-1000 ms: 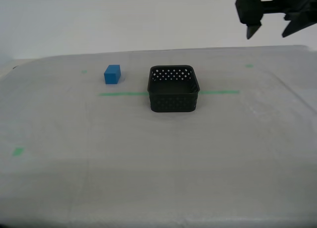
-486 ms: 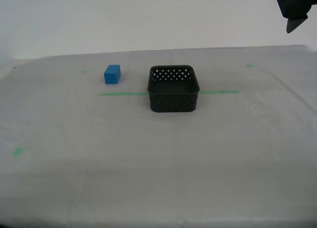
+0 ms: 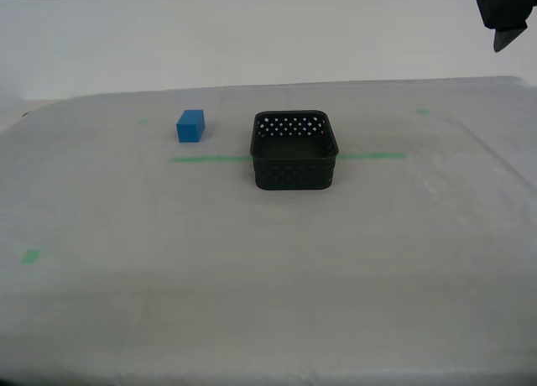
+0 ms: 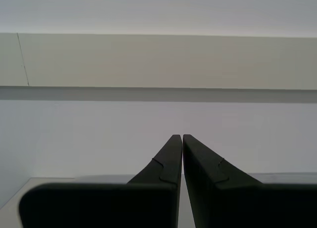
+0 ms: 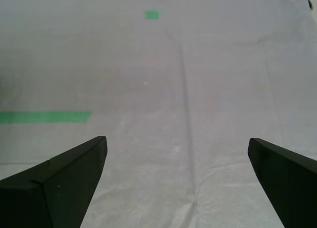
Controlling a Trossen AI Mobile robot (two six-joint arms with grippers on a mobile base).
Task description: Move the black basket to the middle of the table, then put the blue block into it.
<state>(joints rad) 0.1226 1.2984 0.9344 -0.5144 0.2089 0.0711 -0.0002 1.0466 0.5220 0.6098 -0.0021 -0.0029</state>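
A pale grey-white table [image 3: 268, 277] fills the exterior view, crossed by a thin green tape line [image 3: 210, 159]. The black basket [image 3: 294, 149] sits on that line near the table's centre, upright and empty, with rows of small holes in its low walls. The blue block [image 3: 190, 126] rests on the table at about ten o'clock from the basket, near it but clearly apart, just beyond the tape line.

A second ago a dark gripper hung above the table at roughly one o'clock from the basket. It has since drawn away toward the exterior view's upper right corner, where only a dark fragment of an arm [image 3: 504, 10] now shows. Which arm that is cannot be told for certain from the wrist views. Basket and block have not moved.

My first gripper [image 5: 177, 181] looks down on bare table with its fingers spread wide and nothing between them; an end of the green tape line and a small green tape bit [image 5: 152, 14] show beneath it. My second gripper [image 4: 179, 156] points at a blank wall, its fingertips pressed together and holding nothing.

Judging by this, the basket move looks finished and the retreat marks the handover to the next step: the block waits untouched and has yet to be picked up
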